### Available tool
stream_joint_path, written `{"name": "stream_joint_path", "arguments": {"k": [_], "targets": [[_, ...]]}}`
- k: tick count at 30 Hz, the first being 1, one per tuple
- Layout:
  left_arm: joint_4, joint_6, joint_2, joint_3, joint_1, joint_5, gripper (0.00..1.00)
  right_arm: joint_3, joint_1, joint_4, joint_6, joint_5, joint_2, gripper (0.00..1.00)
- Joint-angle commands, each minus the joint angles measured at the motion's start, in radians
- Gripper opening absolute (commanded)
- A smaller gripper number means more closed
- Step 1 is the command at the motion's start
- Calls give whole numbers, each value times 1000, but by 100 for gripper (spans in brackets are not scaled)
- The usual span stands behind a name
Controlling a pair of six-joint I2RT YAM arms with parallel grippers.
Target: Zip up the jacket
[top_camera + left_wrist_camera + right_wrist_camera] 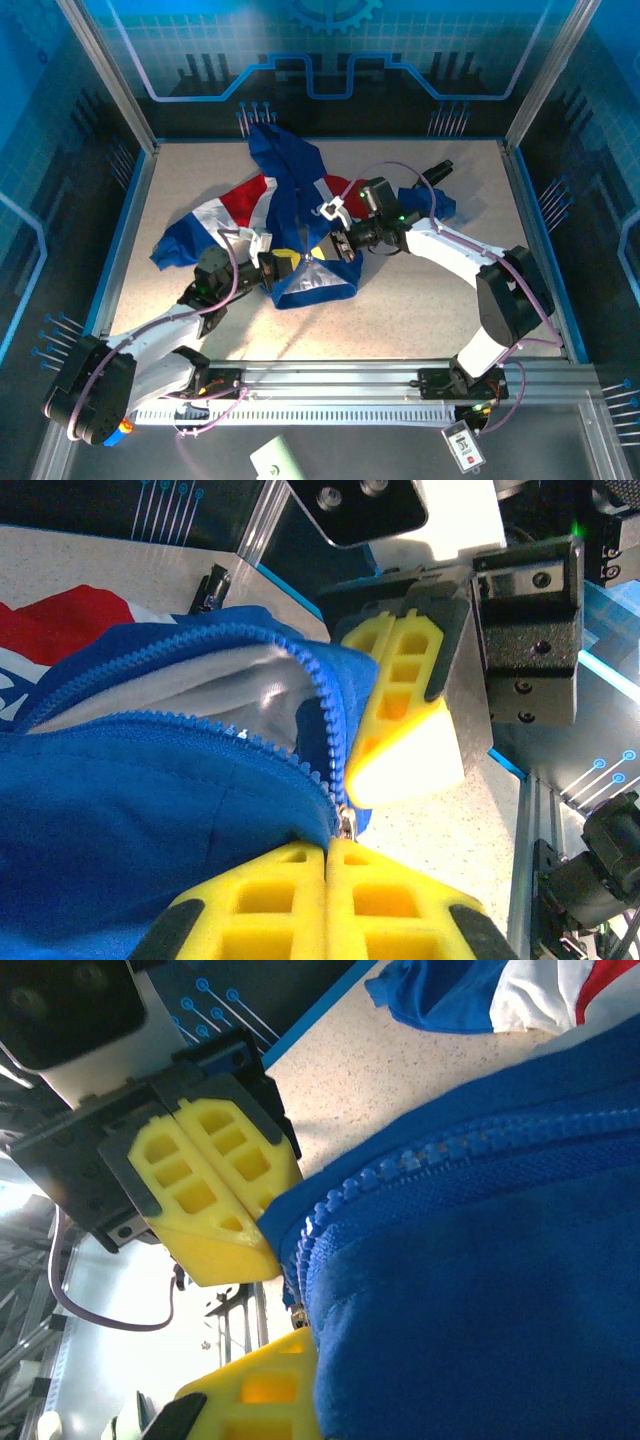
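Fabric lay crumpled at the middle of the pale, speckled bench (430, 300): the jacket (283, 190), soft royal-blue cloth with red and white panels, bunched in loose folds. One sleeve trailed toward the left edge and a blue part reached toward the back wall. Both arms met over its near hem.

The left claw (328, 852) had its two fingers pressed flat together, with only a thin seam between them. It pinched the jacket at the foot of the zipper (300, 660), where a small metal slider (346, 825) sat against the fingertips. The fingers were blocky yellow plastic wedges with rectangular hollow cells, seated in black mounts.

From that point the two rows of chunky blue moulded teeth parted and curved away, baring a smooth pale-grey lining (225, 680) between them. The outer cloth showed a fine weave and a stitched seam beside the teeth.

The right claw (335, 243) came in from the opposite side, its tips just beside the left claw's. It too was closed, on the blue edge of the jacket next to the zipper. In the right wrist view the cloth draped over one of its yellow fingers (255, 1385) and hid the other.

A small black object (440, 168) lay on the bench near the back right, apart from the jacket.
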Motion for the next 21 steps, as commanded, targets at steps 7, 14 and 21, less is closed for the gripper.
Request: {"name": "stream_joint_path", "arguments": {"k": [7, 14, 21], "targets": [[71, 22, -32, -25, 7, 0, 0, 20, -9, 33, 28, -53, 19, 0], [82, 24, -76, -37, 7, -50, 0, 13, -6, 30, 23, -58, 19, 0], [89, 21, -65, -34, 8, -42, 0, 15, 3, 48, 35, -65, 23, 0]]}}
